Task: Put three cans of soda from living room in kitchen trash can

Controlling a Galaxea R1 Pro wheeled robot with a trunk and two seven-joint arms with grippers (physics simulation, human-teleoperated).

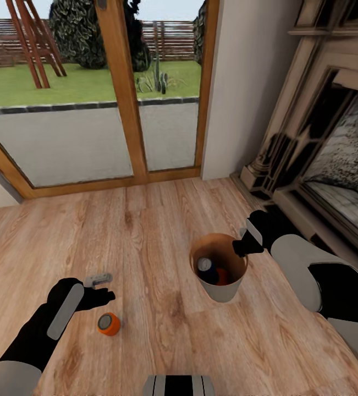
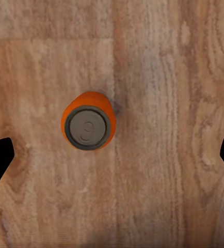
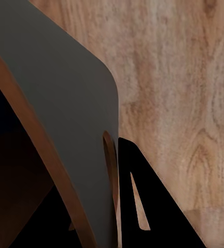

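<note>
I'm hovering left pincer (image 1: pixel 99 287), fingers apart, above orange can (image 1: pixel 108 324) | right pincer (image 1: pixel 243 242) gripping trash can (image 1: pixel 221 289) rim, clamped.

Wood floor (image 1: pixel 146 220); glass doors (image 1: pixel 91 110) w/ lawn beyond; stone fireplace (image 1: pixel 321 137) rt.

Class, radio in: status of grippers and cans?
Left gripper open above orange can. Right gripper clamped on bin rim. Blue can inside bin.
</note>
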